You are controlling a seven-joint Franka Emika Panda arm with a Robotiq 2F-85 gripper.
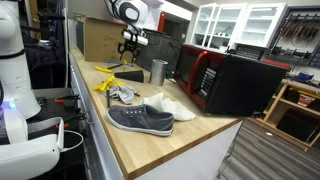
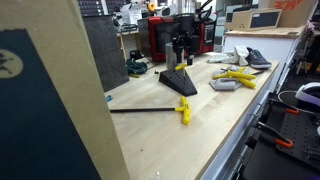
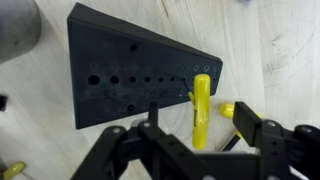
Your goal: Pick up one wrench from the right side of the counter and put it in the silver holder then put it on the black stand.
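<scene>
My arm (image 1: 128, 11): one, reaching down from above. My gripper (image 3: 197, 128): pointing straight down, fingers (image 3: 250, 130) parted (both seen in the wrist view).

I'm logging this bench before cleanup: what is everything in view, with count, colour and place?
counter: one, light-brown wood, under everything.
black stand: one, black, with holes, under the gripper.
yellow-handled tool: one, yellow, at the stand's hole row.
silver holder: one, shiny metal, beside the stand.
microwave: one, red and black, beside the silver holder.
grey shoe: one, grey, counter's front.
white cloth: one, white, behind the grey shoe.
loose tools: count unclear, yellow, between stand and shoe.
cardboard box: one, brown, behind the stand.
gripper: one, black, above the stand, jaws apart.
</scene>
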